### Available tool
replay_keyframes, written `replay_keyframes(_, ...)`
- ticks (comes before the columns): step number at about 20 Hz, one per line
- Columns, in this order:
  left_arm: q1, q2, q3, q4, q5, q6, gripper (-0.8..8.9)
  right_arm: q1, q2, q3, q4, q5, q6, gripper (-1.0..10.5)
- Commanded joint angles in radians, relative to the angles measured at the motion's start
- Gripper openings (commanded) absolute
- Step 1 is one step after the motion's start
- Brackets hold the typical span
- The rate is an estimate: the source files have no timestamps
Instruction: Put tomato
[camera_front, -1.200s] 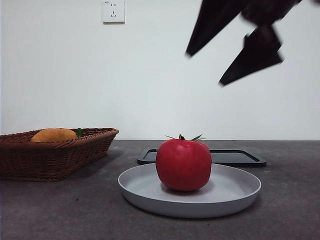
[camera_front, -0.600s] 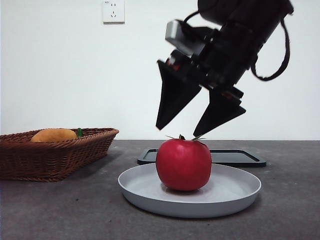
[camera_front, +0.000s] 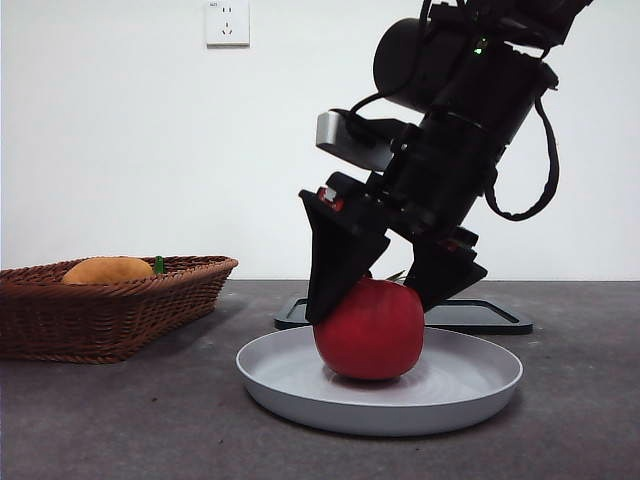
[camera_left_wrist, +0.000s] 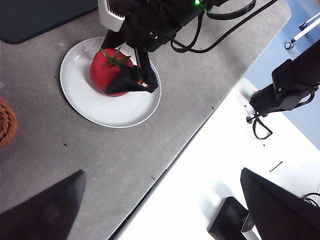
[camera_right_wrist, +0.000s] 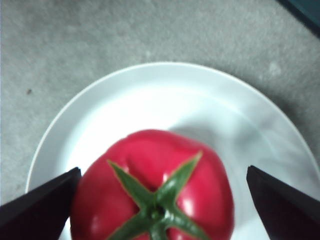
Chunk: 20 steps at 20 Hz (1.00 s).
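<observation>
The tomato (camera_front: 368, 330) sits on the white plate (camera_front: 470, 392) near the middle of the table, a little left of the plate's centre. The right gripper (camera_front: 385, 290) straddles it from above, jaws spread wide with one tip on each side of the fruit; in the right wrist view there is a gap between the right jaw and the red skin, so nothing is held yet. The left gripper (camera_left_wrist: 160, 210) waits high and clear, jaws open and empty.

To grasp well, the jaws should go low enough to meet the tomato at its widest girth, not on its sloping shoulders, and stop short of the plate. Closing should be gentle: the skin looks smooth and slippery, and a hard squeeze could bruise it or squirt it sideways. To the left, a wicker basket (camera_front: 110, 310) holds an orange-yellow fruit (camera_front: 108, 270); a dark tray (camera_front: 480, 315) lies beyond the plate.
</observation>
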Motion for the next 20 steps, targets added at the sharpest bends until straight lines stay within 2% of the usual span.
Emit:
replay_keyframes(1,-0.005,0.005,0.01,0.007,0.004,0.014,4.95,0.012,0.022,0.017,-0.003,0.001,0.011,4.7)
replay_keyframes(3,-0.005,0.005,0.01,0.007,0.004,0.014,4.95,0.012,0.022,0.017,-0.017,0.001,0.011,3.2)
replay_keyframes(5,-0.005,0.005,0.01,0.007,0.004,0.014,4.95,0.012,0.022,0.017,-0.028,0.0,0.011,2.6)
replay_keyframes(12,-0.005,0.005,0.01,0.007,0.004,0.014,4.95,0.004,-0.04,0.069,-0.047,0.01,0.011,2.4)
replay_keyframes(17,-0.005,0.005,0.01,0.007,0.004,0.014,4.96,-0.047,-0.051,0.225,-0.048,0.125,0.01,2.4)
replay_keyframes(20,-0.005,0.005,0.01,0.007,0.004,0.014,4.96,-0.101,-0.032,0.29,-0.007,0.159,0.01,2.4)
